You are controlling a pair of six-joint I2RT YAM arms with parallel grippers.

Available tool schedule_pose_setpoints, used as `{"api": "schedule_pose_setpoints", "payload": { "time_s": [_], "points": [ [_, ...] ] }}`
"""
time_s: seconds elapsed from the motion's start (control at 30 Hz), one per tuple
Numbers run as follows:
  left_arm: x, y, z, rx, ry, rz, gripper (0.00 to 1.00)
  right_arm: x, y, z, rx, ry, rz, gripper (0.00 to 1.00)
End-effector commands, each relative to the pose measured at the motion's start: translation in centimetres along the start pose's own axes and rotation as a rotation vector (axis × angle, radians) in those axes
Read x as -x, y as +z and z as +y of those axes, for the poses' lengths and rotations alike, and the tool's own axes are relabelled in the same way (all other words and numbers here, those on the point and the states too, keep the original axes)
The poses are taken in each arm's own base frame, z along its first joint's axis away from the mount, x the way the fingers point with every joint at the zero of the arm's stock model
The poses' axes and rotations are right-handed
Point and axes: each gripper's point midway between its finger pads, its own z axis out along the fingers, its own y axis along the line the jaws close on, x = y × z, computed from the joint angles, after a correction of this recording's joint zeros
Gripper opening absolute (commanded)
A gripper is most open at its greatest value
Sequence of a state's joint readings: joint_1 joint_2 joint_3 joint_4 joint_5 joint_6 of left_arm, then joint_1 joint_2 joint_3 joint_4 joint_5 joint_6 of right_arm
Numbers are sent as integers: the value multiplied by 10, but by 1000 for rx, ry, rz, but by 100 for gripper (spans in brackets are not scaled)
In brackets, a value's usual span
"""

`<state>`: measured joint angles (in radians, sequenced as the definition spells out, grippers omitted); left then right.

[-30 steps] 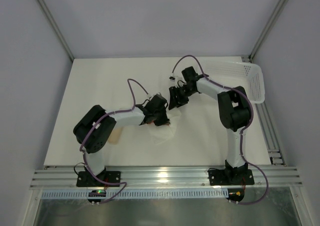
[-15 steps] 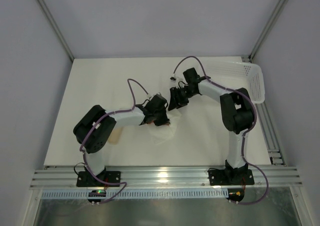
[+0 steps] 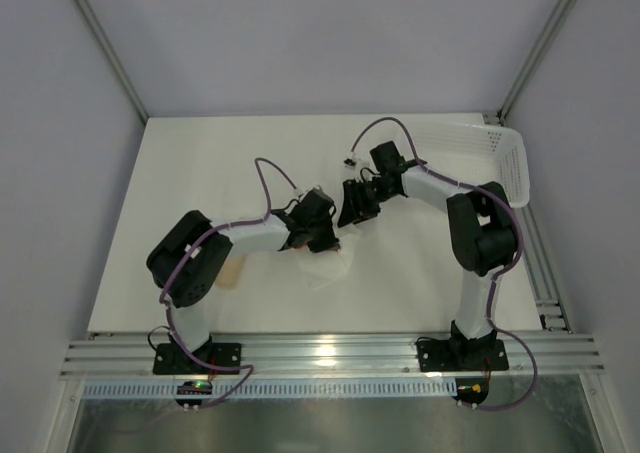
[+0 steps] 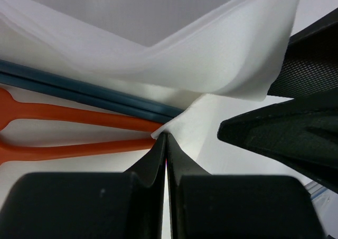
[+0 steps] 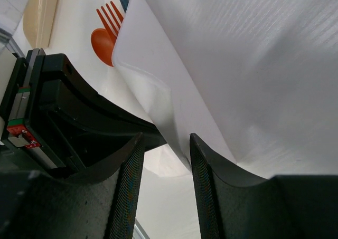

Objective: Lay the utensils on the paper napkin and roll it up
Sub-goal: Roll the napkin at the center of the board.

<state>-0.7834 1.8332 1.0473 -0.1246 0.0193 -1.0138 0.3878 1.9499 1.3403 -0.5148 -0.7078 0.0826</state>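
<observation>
The white paper napkin is lifted and folded over the utensils. Two orange handles and a dark blue stick lie under it. My left gripper is shut, pinching a corner of the napkin at its tips. In the right wrist view the orange spoon bowl and fork tines stick out from under the napkin. My right gripper is open, and the napkin's folded edge hangs between its fingers. From above, the left gripper and right gripper meet over the napkin.
A white perforated basket stands at the back right against the table edge. A short beige piece lies near the left arm's elbow; it also shows as a beige piece at the top left of the right wrist view.
The right arm's elbow has swung a little to the right and its jaws have narrowed slightly. The left arm keeps its hold on the napkin and has not moved.
</observation>
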Motion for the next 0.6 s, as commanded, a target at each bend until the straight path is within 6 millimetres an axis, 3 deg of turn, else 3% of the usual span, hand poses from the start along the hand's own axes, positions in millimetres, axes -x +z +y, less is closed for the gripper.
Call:
{"api": "schedule_pose_setpoints", "payload": {
  "time_s": [0.0, 0.3, 0.57],
  "points": [
    [0, 3, 1, 23, 4, 6, 0, 9, -10, 18, 52, -24, -54, 44],
    [1, 2, 0, 22, 2, 4, 0, -4, -9, 28, 112, 17, -59, 44],
    [0, 3, 0, 23, 1, 6, 0, -15, -8, 23, 89, 63, -50, 45]
  ]
}}
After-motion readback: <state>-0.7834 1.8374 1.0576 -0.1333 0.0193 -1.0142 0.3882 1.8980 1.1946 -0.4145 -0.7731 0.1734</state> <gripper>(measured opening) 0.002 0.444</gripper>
